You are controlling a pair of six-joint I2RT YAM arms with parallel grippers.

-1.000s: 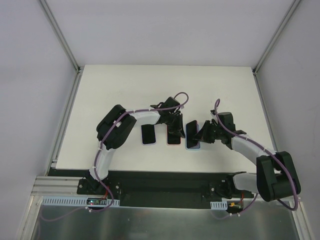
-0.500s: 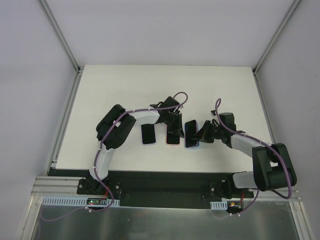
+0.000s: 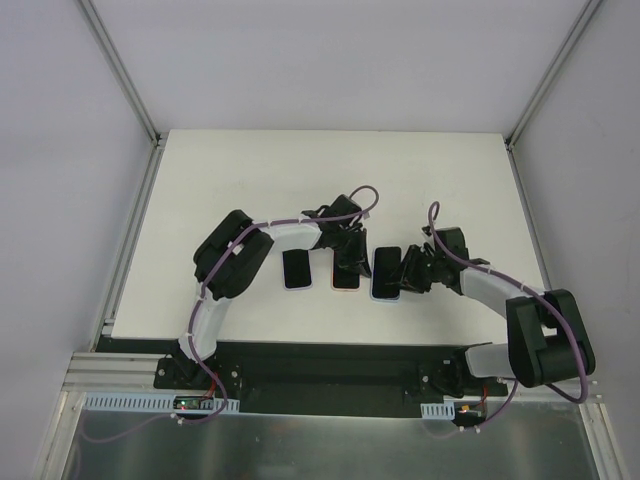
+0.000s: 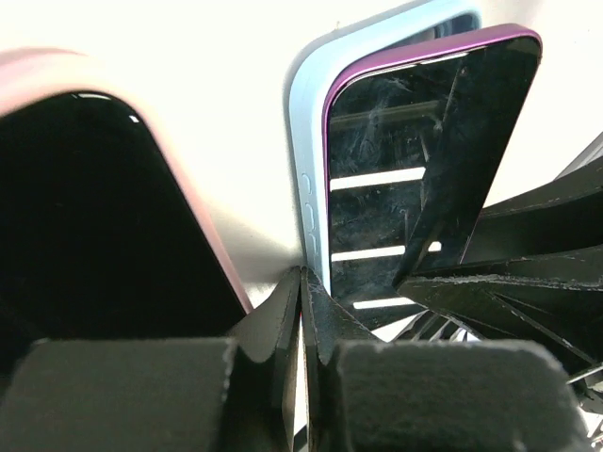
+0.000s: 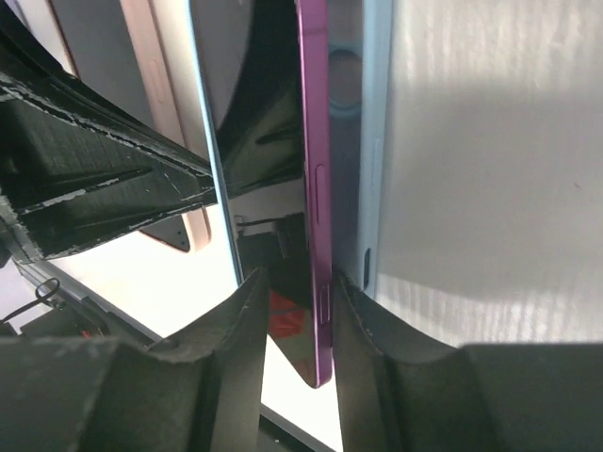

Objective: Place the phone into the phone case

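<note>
The phone [image 3: 386,264], purple-rimmed with a black screen, lies in the light blue phone case [image 3: 383,296] at the table's middle. In the left wrist view the phone [image 4: 415,160] leans over the case [image 4: 306,141], its left edge inside the rim. The right wrist view shows the phone's purple edge [image 5: 316,188] raised, with a gap to the case wall [image 5: 374,141]. My right gripper [image 5: 297,315] stands open around that edge, the left finger off it. My left gripper [image 4: 301,275] is shut and empty, its tips on the table beside the case's left rim. From above, the left gripper [image 3: 350,260] and right gripper [image 3: 406,272] flank the case.
A phone in a pink case [image 3: 345,284] lies just left of the blue case, under my left gripper. Another dark phone [image 3: 296,270] lies further left. The white table [image 3: 330,170] stretches back to the metal frame posts.
The phone still leans at an angle in the case. My right gripper has opened and moved slightly down. The left gripper has stayed put.
</note>
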